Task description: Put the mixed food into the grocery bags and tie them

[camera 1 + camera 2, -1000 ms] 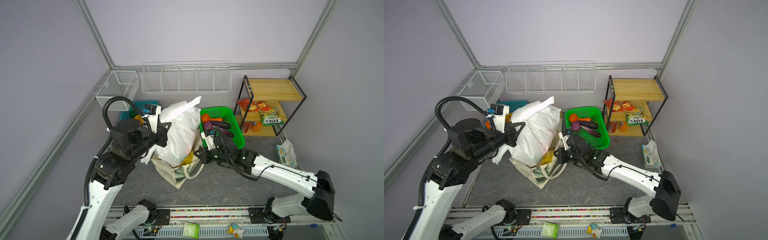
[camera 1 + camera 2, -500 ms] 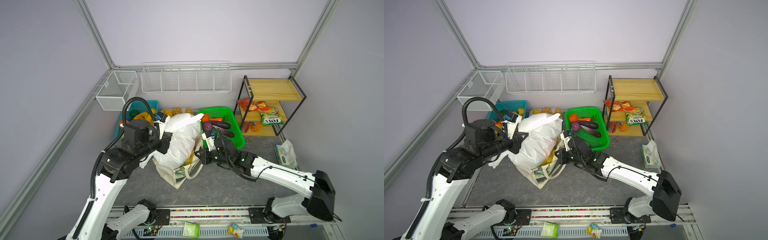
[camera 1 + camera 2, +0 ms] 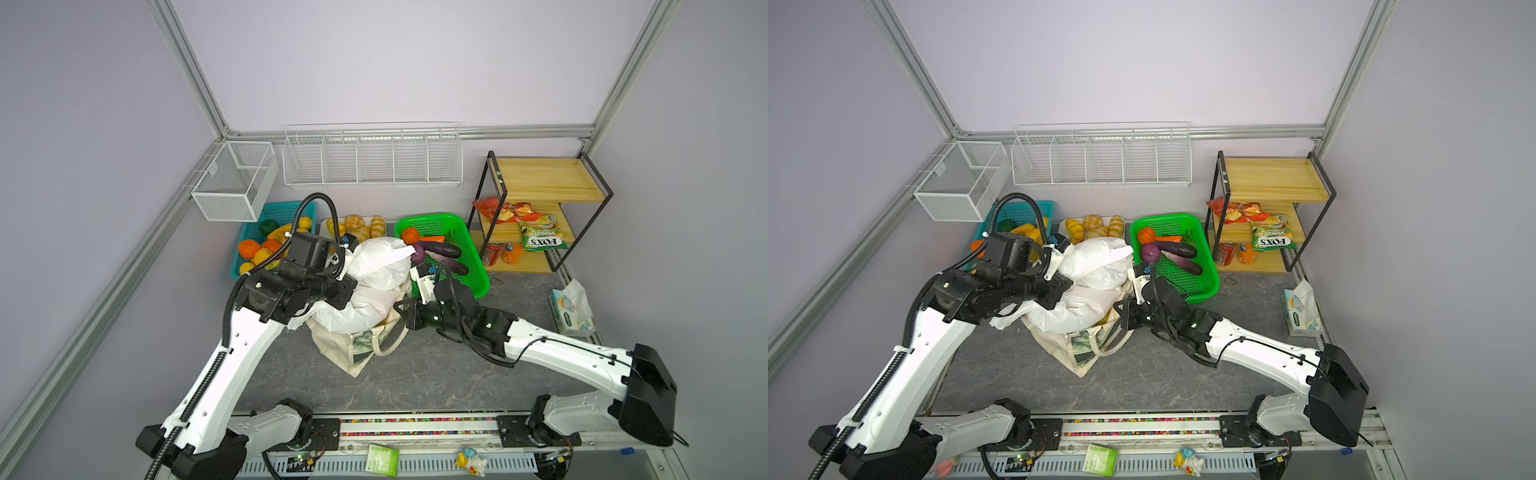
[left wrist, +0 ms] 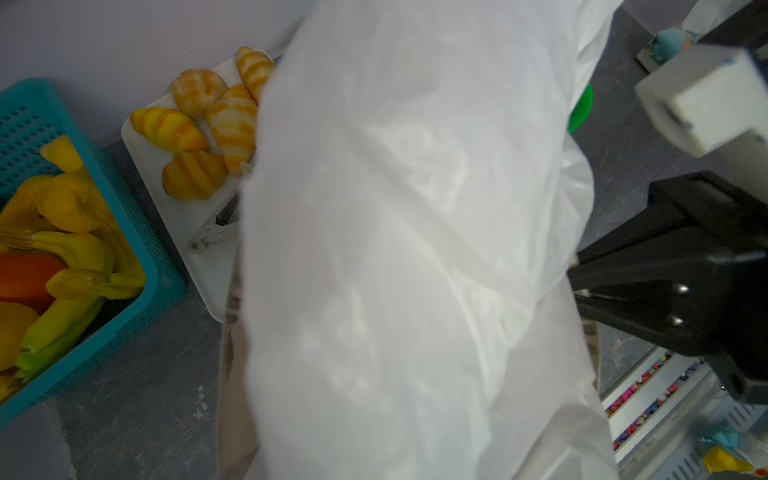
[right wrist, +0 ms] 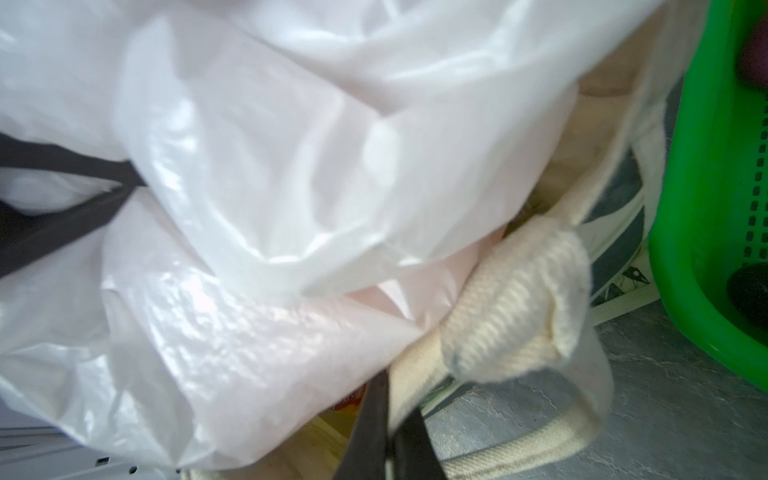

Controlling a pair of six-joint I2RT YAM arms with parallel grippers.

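Pale lilac walls (image 3: pixel 395 62) edged by aluminium posts (image 3: pixel 187 70) close in a dark grey, stone-patterned tabletop (image 3: pixel 436 374). On the far wall hang a long white wire rack (image 3: pixel 372 158) and, to its left, a white mesh box (image 3: pixel 232 183). At the far right stands a black-framed wooden shelf (image 3: pixel 544 183) with snack packets (image 3: pixel 540 239) on its middle board. Along the far edge, from left to right, sit a teal plastic basket (image 3: pixel 276 212) of fruit (image 3: pixel 259 253), a white tray (image 4: pixel 178 199) of golden croissants (image 3: pixel 359 224) and a green plastic basket (image 3: pixel 471 257) holding toy vegetables (image 3: pixel 440 249). In the middle of the tabletop, in both top views, a cream canvas tote (image 3: pixel 332 349) with a green print and loop handles slumps open. A thin, crinkly white plastic bag (image 3: pixel 374 286) bulges out of its mouth, puffed, glossy and creased, its top reaching toward the green basket. A sliver of yellow packaging (image 5: pixel 328 422) shows between film and canvas. The left pincer (image 3: pixel 348 292) is closed, its tips buried in bunched film on the left side of the white plastic bag, gripping it. The right pincer (image 3: pixel 400 312) is clamped fully together at the tote's right rim, beside a loop handle (image 5: pixel 515 307); whether canvas is caught between its tips I cannot tell.
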